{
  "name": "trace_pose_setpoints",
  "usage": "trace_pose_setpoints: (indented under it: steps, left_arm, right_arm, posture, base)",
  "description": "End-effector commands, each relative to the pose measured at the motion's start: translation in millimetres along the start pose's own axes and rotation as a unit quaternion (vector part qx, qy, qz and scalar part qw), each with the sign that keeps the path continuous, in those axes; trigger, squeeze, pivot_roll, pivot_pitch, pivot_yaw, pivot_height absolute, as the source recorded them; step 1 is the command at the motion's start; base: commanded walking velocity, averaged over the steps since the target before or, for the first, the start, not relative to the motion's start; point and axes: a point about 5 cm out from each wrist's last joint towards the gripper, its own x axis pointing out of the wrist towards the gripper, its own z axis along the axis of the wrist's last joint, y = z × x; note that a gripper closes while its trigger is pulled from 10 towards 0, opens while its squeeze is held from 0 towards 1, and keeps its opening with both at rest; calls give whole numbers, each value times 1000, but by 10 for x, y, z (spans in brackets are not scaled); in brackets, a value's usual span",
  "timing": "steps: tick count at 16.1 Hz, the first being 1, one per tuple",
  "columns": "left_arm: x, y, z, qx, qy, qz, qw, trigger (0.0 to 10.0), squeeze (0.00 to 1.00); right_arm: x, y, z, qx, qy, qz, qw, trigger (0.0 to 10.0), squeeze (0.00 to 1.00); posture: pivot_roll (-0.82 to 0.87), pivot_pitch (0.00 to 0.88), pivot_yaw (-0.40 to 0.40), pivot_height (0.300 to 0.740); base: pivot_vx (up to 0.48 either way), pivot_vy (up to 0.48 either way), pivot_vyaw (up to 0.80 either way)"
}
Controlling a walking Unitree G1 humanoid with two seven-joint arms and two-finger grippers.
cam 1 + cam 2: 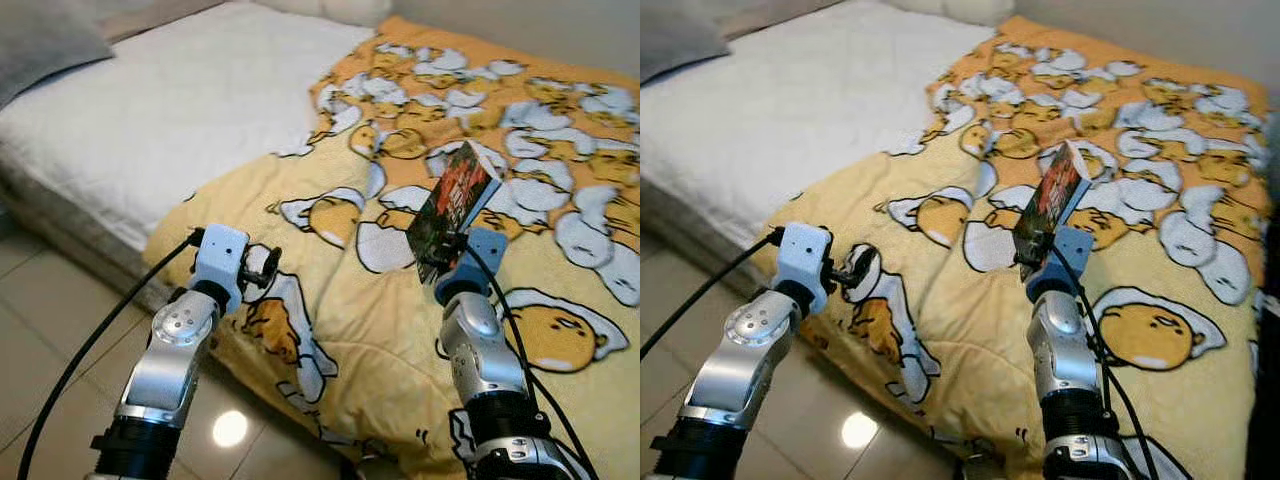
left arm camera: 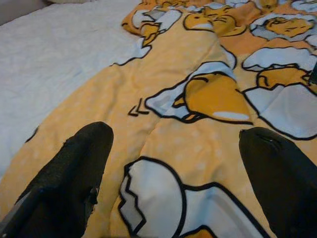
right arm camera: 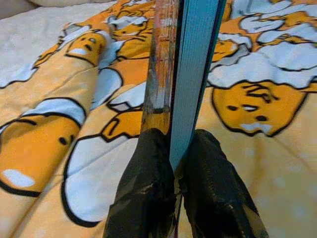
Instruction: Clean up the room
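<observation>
My right gripper (image 1: 443, 250) is shut on a book (image 1: 455, 203) with a dark red and green cover, held upright above the yellow cartoon-egg blanket (image 1: 330, 330). In the right wrist view the book's cover and pale page edge (image 3: 190, 74) rise straight up from between the two black fingers (image 3: 148, 193). My left gripper (image 1: 266, 268) hangs open over the blanket's near left corner, with nothing between its fingers (image 2: 74, 168).
The blanket covers the right half of a bed with a white mattress (image 1: 170, 110). A grey pillow (image 1: 40, 40) lies at the far left. Beige tiled floor (image 1: 60, 330) runs along the bed's near side.
</observation>
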Motion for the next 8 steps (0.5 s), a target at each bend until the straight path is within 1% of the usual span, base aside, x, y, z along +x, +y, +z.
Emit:
trace_pose_setpoints:
  steps: [1,2,8]
  left_arm:
    - [2,11,4,1,-1,2,1000,10000,0]
    - [1,6,5,0,-2,-1,1000,10000,0]
    - [1,23,17,-3,-4,1,1000,10000,0]
  right_arm:
    - [26,33,84,-4,-14,5,1000,10000,0]
    - [26,33,82,-4,-13,5,1000,10000,0]
    - [31,44,83,-7,-13,6,1000,10000,0]
  posture:
    - [-12,0,-20,740]
    - [-12,0,-20,740]
    - [-11,0,-21,740]
  base:
    - [0,0,-800]
    - [0,0,-800]
    - [0,260,-800]
